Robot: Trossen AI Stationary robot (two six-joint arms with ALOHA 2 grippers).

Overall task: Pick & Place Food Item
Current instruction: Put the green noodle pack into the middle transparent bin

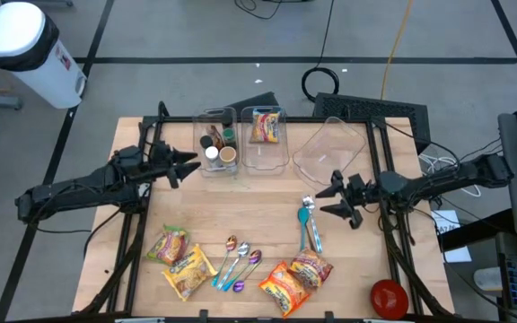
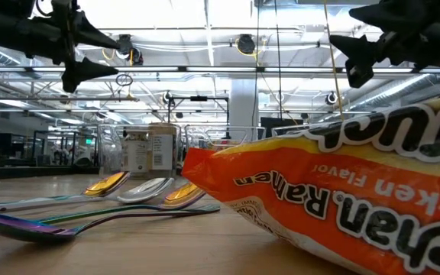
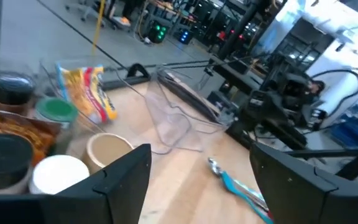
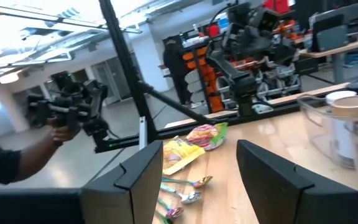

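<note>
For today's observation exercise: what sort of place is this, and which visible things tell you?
Most likely a robotics lab or workshop: a wooden table with two robot arms, equipment racks behind, open ceiling pipes and strip lights, cables across the floor.

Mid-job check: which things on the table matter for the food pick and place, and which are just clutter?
Job things:
ramen packets
noodle packets
packet in the middle bin
tilted empty bin
left gripper, open
right gripper, open

Lying about:
spoons
teal utensils
jar bin
red bowl
</note>
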